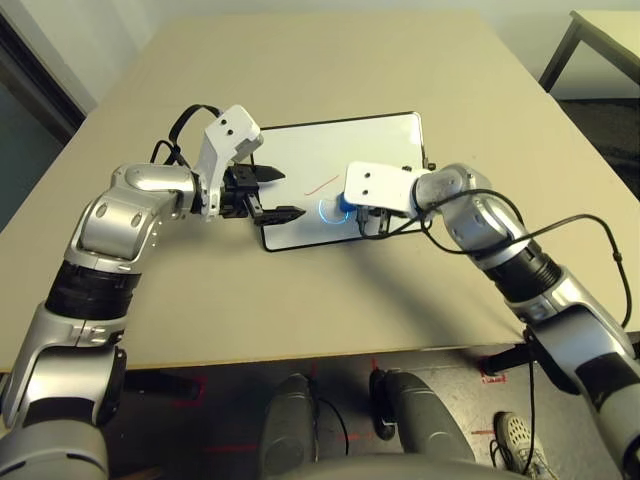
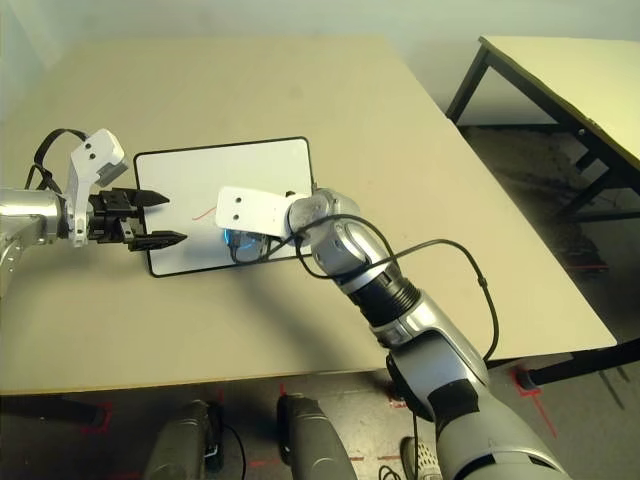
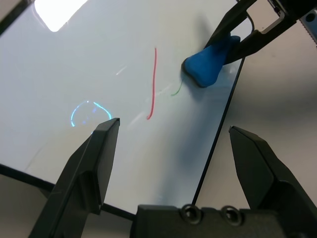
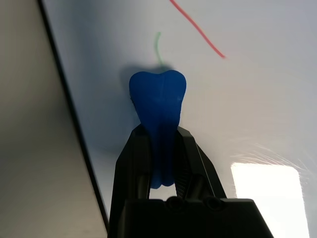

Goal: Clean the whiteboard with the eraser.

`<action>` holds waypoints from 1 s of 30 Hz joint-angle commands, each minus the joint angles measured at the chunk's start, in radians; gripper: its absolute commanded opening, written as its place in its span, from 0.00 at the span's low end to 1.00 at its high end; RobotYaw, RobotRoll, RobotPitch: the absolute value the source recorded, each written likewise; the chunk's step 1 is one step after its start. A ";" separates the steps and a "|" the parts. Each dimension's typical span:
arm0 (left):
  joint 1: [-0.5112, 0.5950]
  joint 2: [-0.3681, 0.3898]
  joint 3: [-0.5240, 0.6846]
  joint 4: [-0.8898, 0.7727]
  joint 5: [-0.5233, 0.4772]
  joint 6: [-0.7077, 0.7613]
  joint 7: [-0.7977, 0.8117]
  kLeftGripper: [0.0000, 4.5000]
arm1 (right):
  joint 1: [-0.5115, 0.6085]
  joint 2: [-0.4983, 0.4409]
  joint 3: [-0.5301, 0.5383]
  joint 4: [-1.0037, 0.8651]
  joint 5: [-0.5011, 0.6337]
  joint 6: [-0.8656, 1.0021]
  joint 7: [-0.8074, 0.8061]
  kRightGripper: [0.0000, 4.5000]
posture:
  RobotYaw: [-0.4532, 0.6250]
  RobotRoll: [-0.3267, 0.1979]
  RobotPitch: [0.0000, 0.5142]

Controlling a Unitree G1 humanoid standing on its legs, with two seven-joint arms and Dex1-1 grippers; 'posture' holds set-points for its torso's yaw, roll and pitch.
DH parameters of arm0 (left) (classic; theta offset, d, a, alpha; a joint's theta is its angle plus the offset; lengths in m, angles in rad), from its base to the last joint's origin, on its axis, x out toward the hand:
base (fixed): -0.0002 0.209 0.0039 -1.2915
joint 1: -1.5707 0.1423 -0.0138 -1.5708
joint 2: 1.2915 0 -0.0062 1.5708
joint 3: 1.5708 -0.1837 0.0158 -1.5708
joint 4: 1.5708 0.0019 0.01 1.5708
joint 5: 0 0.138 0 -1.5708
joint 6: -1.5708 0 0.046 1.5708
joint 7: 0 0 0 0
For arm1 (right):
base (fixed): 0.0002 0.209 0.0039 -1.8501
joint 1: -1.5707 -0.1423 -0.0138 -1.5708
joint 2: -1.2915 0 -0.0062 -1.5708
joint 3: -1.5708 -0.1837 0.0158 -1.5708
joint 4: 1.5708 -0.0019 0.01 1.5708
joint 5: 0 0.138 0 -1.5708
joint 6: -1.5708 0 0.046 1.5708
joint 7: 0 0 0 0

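- Lying flat on the tan table (image 1: 330,290), the whiteboard (image 1: 370,150) has its long side running left to right, with a glossy white face and a thin black frame.
- A thin red line (image 3: 153,82) crosses the middle of the board, and a short green mark (image 4: 158,47) sits close to one end of it.
- The right gripper (image 4: 161,144) is clenched on the eraser (image 4: 158,106), a bright blue block squeezed between its two black fingers (image 4: 130,163) so that the free end bulges past the tips.
- That free end of the eraser is pressed against the board face just beside the green mark, near the frame edge closest to the robot.
- The left gripper (image 1: 270,192) is over the left part of the board with its fingers (image 3: 91,158) spread apart and nothing between them.
- From the left wrist view, one left finger is over the white face and the other is past the black frame, over the table.
- The two grippers point towards each other across the board, near one another but apart.
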 commanded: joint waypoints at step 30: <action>0.017 0.005 -0.009 -0.021 -0.003 0.013 -0.004 1.00 | -0.168 0.075 -0.027 0.244 -0.013 -0.130 -0.092 0.13 | 0.42 0.62 0.26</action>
